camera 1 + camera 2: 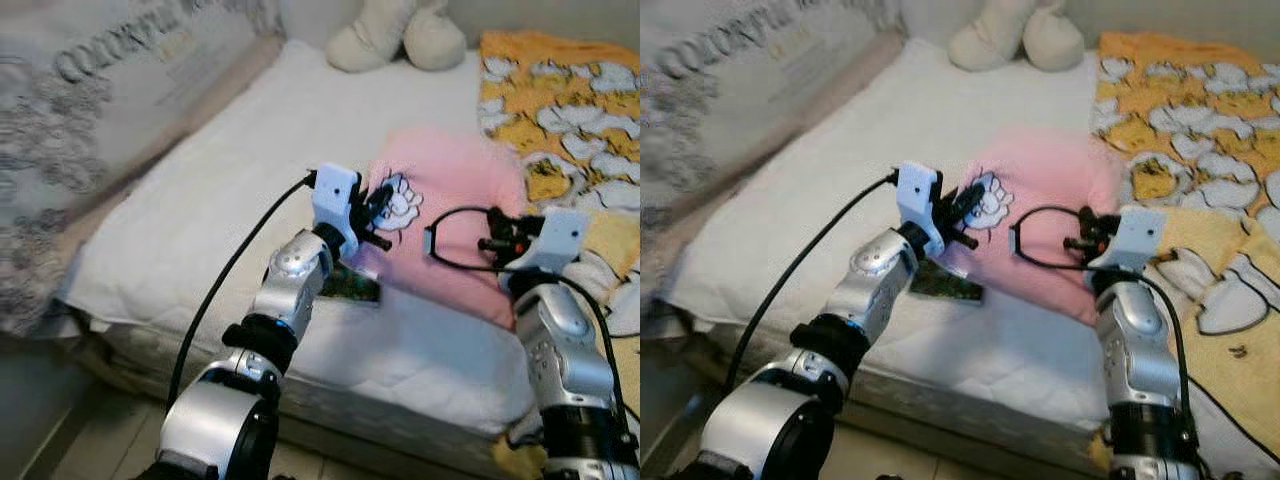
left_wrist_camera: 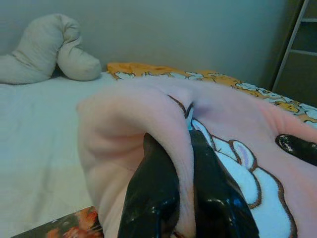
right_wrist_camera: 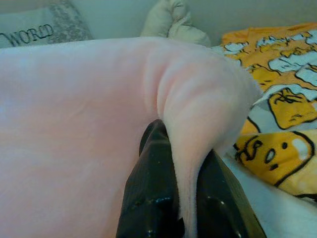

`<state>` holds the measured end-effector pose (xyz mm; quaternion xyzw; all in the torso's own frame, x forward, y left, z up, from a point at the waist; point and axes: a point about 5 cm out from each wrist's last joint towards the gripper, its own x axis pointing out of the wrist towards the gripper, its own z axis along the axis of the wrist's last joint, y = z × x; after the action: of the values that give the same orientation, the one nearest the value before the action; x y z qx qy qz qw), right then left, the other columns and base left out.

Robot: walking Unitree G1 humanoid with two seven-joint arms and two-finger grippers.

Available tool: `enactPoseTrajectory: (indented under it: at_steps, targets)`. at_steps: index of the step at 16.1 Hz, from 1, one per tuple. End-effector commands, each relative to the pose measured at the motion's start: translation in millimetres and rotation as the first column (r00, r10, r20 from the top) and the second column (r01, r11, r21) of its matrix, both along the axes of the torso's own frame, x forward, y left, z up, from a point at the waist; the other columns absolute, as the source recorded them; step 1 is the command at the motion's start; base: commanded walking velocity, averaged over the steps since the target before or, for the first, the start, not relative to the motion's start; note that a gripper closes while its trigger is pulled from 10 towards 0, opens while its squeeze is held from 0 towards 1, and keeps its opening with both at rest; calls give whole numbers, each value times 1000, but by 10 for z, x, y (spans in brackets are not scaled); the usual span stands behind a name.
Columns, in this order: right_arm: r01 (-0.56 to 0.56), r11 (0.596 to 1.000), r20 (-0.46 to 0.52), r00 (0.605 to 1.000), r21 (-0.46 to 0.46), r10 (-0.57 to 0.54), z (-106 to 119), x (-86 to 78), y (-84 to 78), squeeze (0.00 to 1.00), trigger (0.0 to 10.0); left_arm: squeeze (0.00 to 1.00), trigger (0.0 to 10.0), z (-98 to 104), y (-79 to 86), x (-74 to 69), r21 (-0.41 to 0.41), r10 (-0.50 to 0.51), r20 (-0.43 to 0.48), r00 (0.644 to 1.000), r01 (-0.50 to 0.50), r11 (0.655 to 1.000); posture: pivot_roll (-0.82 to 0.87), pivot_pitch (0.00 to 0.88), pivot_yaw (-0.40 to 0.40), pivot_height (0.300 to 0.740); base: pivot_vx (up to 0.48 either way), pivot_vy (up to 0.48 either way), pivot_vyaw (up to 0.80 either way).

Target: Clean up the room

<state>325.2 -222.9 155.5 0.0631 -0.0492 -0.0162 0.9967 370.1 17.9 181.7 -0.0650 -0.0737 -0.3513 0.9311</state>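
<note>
Soft pink fleece blanket (image 1: 455, 215) stretched crosswise between left gripper (image 2: 184, 148) and right gripper (image 3: 181, 148), both clenched on its side edges.

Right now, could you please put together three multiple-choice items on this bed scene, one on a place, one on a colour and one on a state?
1. Where does the cream plush toy lie?
A. At the far end of the bed, by the wall
B. On the floor
C. Between the two arms

2. What colour is the blanket that both end effectors hold?
A. Blue
B. Pink
C. Green

3. How does the left end effector stand?
A. Wide open above the mattress
B. Shut on a book
C. Shut on a fold of the blanket

Answers:
1 A, the toy sits beyond the white mattress, against the wall.
2 B, the cloth is pink with a cartoon print, beside a yellow patterned cover.
3 C, the left wrist view shows both black fingers pinching pink cloth; the right end effector does likewise.
</note>
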Motion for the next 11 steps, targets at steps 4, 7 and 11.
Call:
enactPoseTrajectory:
  at_steps: [4,7,11]
  targets:
    - [9,999,-4,1000,-38,-10,4,-14,-33,0,10000,0,10000,42,24,35,-12,38,6,999,-38,999,-24,0,98,740,0,480,0]
    - [-3,999,-7,1000,-54,3,-3,-16,-8,0,10000,0,10000,25,27,51,-17,48,-17,999,-49,999,-27,0,96,740,0,480,0]
    - [-8,998,-23,1000,-61,7,-55,-33,-4,0,10000,0,10000,5,72,86,5,67,-32,997,-67,998,-28,0,100,740,0,480,0]
